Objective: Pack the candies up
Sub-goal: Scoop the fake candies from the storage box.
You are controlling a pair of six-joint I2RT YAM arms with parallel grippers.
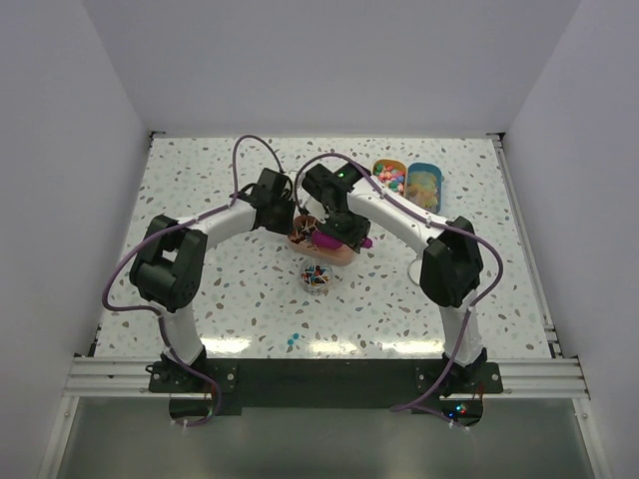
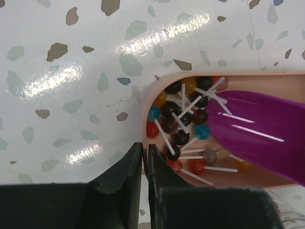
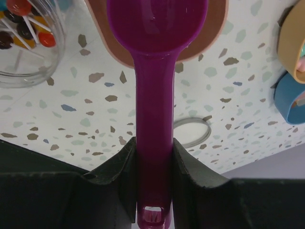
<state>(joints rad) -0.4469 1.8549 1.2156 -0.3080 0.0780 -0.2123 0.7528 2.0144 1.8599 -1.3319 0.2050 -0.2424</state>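
Note:
The candies (image 2: 183,121) are small dark, red, teal and yellow balls on white sticks, piled in the corner of a salmon-pink tray (image 2: 147,102). My left gripper (image 2: 145,151) is shut on that tray's side wall, one finger outside it and one inside. A purple scoop (image 3: 155,19) hangs with its bowl over the tray (image 3: 217,33), my right gripper (image 3: 154,143) shut on its handle. The same scoop (image 2: 257,126) shows above the candies in the left wrist view. From above, both grippers meet at the tray (image 1: 339,254). A clear jar (image 3: 24,47) holding a few candies stands beside it.
An orange tub (image 1: 389,175) of pastel candies and a blue tub (image 1: 424,185) stand at the back right. A clear round lid (image 3: 192,132) lies on the table to the right of the tray. Two stray blue candies (image 1: 291,340) lie near the front edge.

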